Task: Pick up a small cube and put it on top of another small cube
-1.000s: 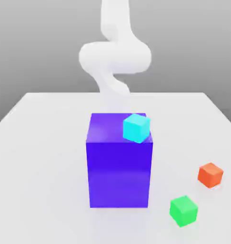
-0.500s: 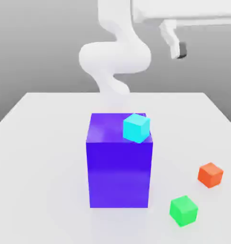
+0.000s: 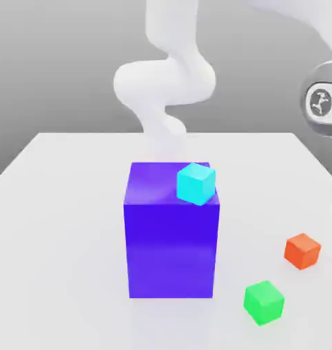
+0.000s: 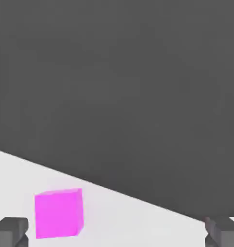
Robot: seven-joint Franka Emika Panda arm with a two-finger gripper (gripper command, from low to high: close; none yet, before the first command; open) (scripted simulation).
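— Well, nearest us sits the small green cube [image 3: 263,301] on the worktop [image 3: 59,225], untouched, just beside the orange-red cube [image 3: 302,250].

— And beyond, the cyan cube [image 3: 196,183] tops the blue-violet block [image 3: 171,239]. End effector [image 4: 117,232]?

— Spread wide, empty, likely readying for a grab.

Claw [image 4: 117,234] fingertips cropped at edge

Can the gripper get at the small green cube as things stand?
Probably yes: the small green cube sits alone on the table, apart from the orange-red cube and the blue-violet block, top uncovered, and the gripper is open.
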